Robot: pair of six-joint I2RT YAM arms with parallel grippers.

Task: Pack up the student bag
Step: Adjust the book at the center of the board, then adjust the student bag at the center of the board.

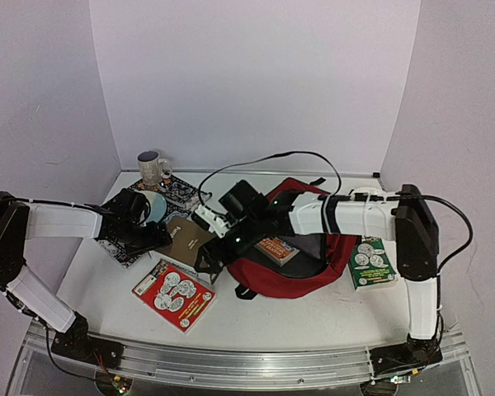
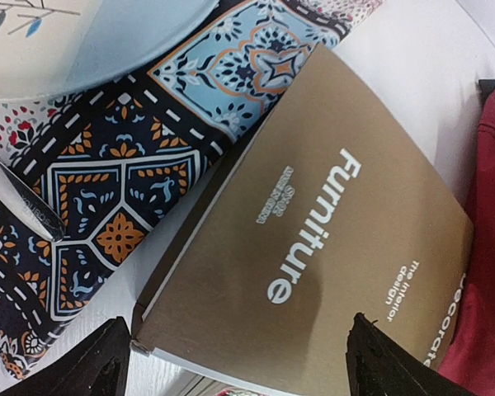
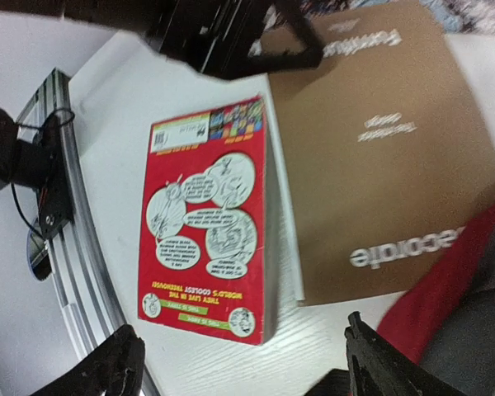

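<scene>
The student bag [image 1: 318, 268], dark red, lies open at centre right with an orange-covered book [image 1: 276, 248] in its mouth. Its red fabric also shows in the left wrist view [image 2: 491, 289] and in the right wrist view [image 3: 454, 280]. A brown "Furniture" book [image 1: 186, 239] lies left of the bag. My left gripper [image 1: 154, 237] is open and empty, its jaws either side of that book's [image 2: 313, 223] corner [image 2: 239, 363]. My right gripper [image 1: 214, 257] is open and empty over the table [image 3: 243, 363], between the brown book [image 3: 379, 148] and a red comic book [image 3: 210, 219].
The red comic book [image 1: 173, 293] lies near the front. A green book [image 1: 371, 262] lies right of the bag. A mug [image 1: 153, 167], a pale blue bowl [image 1: 156, 206] and a patterned cloth mat sit at back left. The metal rail [image 1: 231, 367] runs along the front.
</scene>
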